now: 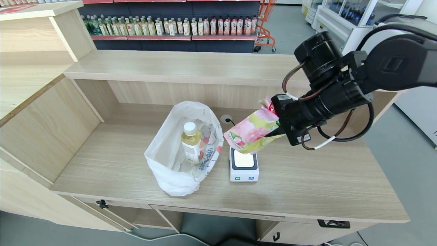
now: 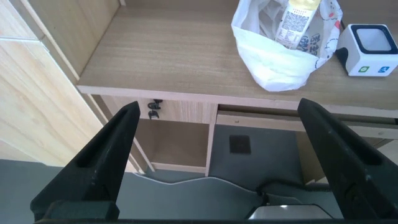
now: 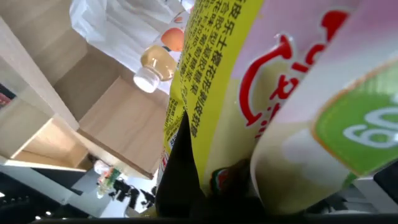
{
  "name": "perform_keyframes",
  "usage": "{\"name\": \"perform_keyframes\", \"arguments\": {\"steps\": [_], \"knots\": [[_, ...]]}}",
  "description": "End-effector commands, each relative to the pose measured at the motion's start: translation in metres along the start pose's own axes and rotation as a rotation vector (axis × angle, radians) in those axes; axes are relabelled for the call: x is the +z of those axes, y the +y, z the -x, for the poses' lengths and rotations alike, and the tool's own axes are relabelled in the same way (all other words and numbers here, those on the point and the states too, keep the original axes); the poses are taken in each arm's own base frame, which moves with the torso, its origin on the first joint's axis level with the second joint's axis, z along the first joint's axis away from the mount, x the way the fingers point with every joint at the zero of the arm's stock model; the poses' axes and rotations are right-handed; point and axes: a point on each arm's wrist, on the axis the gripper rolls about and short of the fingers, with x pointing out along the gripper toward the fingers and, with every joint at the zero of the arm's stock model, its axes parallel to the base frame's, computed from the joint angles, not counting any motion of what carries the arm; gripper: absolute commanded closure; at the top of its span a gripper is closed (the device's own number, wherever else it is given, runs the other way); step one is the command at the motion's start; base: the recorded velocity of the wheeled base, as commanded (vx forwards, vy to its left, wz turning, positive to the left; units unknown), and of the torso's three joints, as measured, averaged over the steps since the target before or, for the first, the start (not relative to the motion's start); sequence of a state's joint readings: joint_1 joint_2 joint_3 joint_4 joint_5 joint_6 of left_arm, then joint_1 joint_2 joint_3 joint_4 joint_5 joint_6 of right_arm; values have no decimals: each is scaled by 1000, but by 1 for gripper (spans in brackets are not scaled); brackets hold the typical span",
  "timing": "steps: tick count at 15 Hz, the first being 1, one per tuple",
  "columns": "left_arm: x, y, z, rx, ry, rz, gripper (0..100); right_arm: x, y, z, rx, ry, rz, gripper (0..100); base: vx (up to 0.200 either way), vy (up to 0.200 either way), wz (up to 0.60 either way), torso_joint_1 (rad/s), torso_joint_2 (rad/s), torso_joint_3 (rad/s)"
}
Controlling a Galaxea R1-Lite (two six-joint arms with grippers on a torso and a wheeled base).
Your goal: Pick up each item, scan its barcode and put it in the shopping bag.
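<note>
My right gripper [image 1: 278, 128] is shut on a pink, green and yellow snack bag [image 1: 252, 131], held in the air just above the white barcode scanner [image 1: 243, 164] on the counter. In the right wrist view the snack bag [image 3: 280, 93] is pressed close to the camera. To the scanner's left stands the open white shopping bag [image 1: 177, 167], with a white-capped bottle of yellow tea [image 1: 191, 143] upright inside. My left gripper [image 2: 217, 162] hangs open above the counter's front edge, off to the left of the shopping bag [image 2: 273, 59] and scanner [image 2: 368, 48].
The wooden counter [image 1: 307, 184] has a raised back ledge and a side wall on the left. A cable grommet [image 1: 226, 119] sits behind the scanner. Drawers with black latches [image 1: 101, 204] run under the front edge. Store shelves of bottles stand far behind.
</note>
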State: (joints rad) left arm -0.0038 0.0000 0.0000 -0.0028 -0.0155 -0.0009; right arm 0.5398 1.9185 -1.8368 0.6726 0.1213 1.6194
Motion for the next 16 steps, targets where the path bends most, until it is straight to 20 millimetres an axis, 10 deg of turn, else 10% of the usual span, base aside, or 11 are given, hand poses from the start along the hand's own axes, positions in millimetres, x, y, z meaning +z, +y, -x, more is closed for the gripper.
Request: {"name": "perform_keyframes", "arguments": {"steps": [1,16], "knots": [[0,0,0,1,1,1,0,11,-1,-19,-35,4,-57,100,0,0,0,0,0,0],[0,0,0,-1,1,2,0,23,-16,-62,-115,63,-154,100,0,0,0,0,0,0]]}}
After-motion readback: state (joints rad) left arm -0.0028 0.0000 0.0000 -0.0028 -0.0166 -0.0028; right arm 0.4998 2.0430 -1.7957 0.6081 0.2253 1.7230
